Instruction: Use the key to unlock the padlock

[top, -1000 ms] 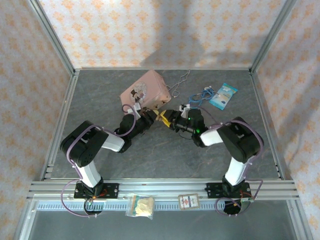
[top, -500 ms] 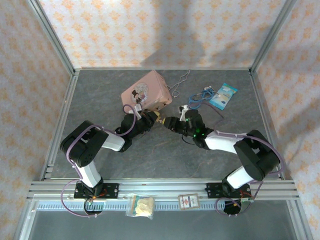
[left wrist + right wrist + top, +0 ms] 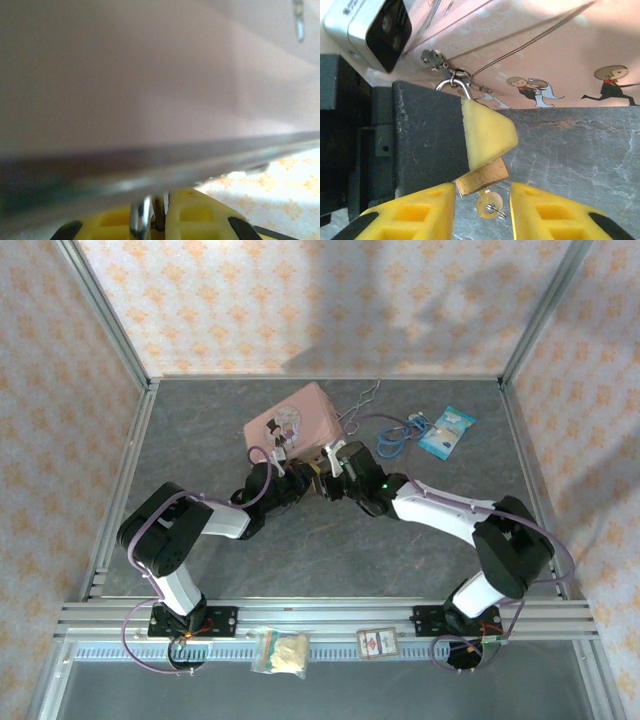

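Found right gripper (image 3: 482, 194) with fingers parted, straddling the key (image 3: 488, 205) without touching it, holding nothing. Found left gripper (image 3: 156, 222) clamped shut on the padlock (image 3: 482, 177), one yellow pad (image 3: 487, 135) pressed over the brass body. Judged this hold a brace: steadying the lock against twisting, keeping the keyway end presented to the right fingers. Noted the key apparently seated in the keyway, head hanging clear below the body for pinching. Noted the shackle (image 3: 456, 86) threaded through the latch ring on the pink tin (image 3: 560, 60), tethering the padlock at the tin's near edge above the table (image 3: 580, 150). Recorded long axis running from shackle to keyway, shackle end toward the tin, key end toward the right wrist
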Robot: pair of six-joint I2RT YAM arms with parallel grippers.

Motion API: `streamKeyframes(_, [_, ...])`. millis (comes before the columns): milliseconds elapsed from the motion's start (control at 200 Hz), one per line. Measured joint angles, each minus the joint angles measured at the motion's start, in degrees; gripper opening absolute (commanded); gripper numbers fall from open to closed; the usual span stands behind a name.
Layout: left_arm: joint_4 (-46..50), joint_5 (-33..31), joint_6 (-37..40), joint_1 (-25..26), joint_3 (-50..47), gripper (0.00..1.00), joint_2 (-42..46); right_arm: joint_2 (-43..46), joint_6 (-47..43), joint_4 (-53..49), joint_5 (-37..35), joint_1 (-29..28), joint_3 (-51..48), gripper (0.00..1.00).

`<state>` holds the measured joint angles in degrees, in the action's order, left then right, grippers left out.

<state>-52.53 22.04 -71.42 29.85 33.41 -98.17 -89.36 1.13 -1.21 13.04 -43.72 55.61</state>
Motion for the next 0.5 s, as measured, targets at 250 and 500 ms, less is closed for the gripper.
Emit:
streamKeyframes(250, [2.25, 0.11, 0.96, 0.04, 0.57, 0.00, 0.33, -1.60, -5.29, -4.68, -2.62, -1.27, 0.76, 0.35])
streamKeyframes(500, [2.27, 0.15, 0.94, 0.04, 0.59, 0.00, 0.33, 1.22, -5.92, -6.05, -2.93, -1.51, -1.99, 0.35])
